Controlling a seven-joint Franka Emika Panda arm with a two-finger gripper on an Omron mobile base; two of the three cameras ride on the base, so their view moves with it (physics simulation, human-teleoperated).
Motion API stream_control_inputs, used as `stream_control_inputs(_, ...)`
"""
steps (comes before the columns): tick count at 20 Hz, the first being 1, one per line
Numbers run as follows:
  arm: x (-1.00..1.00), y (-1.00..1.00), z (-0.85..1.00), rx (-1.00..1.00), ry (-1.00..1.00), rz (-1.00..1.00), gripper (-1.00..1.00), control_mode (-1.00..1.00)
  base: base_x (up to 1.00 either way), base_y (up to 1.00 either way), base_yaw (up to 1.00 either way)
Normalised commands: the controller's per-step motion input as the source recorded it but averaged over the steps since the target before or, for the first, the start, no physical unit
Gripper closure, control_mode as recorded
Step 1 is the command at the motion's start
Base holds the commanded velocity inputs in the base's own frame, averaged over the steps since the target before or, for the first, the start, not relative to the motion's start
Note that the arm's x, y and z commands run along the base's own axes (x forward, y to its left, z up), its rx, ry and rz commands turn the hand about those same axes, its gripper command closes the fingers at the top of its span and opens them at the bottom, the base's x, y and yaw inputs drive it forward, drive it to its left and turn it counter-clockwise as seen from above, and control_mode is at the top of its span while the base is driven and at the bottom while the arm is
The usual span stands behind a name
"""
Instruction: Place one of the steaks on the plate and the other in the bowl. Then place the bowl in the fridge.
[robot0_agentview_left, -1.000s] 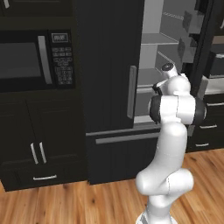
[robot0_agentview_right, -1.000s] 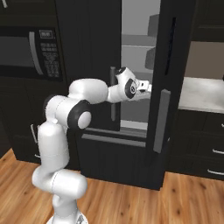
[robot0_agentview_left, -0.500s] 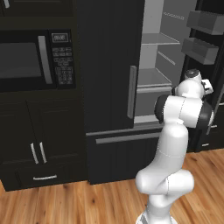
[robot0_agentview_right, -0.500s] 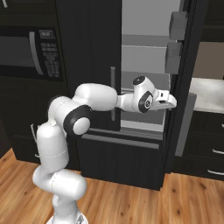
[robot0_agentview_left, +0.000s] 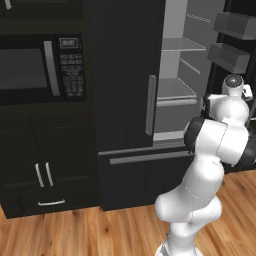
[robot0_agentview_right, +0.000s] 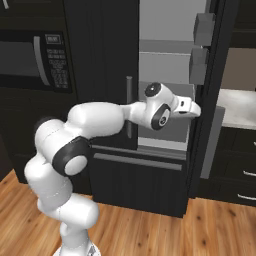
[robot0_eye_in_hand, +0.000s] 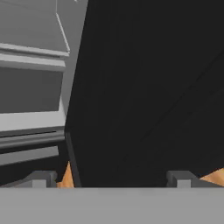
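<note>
Black and glossy, the fridge (robot0_agentview_left: 125, 75) stands with its right door (robot0_agentview_right: 207, 100) swung out, grey shelves (robot0_agentview_left: 172, 90) bare inside. The tool (robot0_agentview_right: 196, 109) sits against that door's inner edge, jaws spread wide and empty, the door's inner face in front of the fingertips (robot0_eye_in_hand: 41, 178). The door likely swings stiffly on its hinge but is rigid, so pushing on its edge should do. Steaks and bowl cannot be placed from here.

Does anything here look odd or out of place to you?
Only that the fridge stands with its right door swung wide open, shelves exposed. The open gripper sits close against that door. Nothing looks spilled, tilted or damaged.
</note>
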Motion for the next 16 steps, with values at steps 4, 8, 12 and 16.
stream_control_inputs(4, -0.32, 0.82, 0.94, 0.01, -0.08, 0.02, -1.0, -1.0, 0.0, 0.0, 0.0)
stream_control_inputs(8, -0.35, 1.0, 0.61, 0.0, 0.0, 0.0, -1.0, -1.0, 0.0, 0.0, 0.0)
stream_control_inputs(12, -0.4, 1.0, 0.2, 0.0, -0.02, 0.0, -1.0, -1.0, 0.0, 0.0, 0.0)
stream_control_inputs(16, -0.28, 1.0, 0.02, 0.06, -0.07, 0.0, -1.0, -1.0, 0.0, 0.0, 0.0)
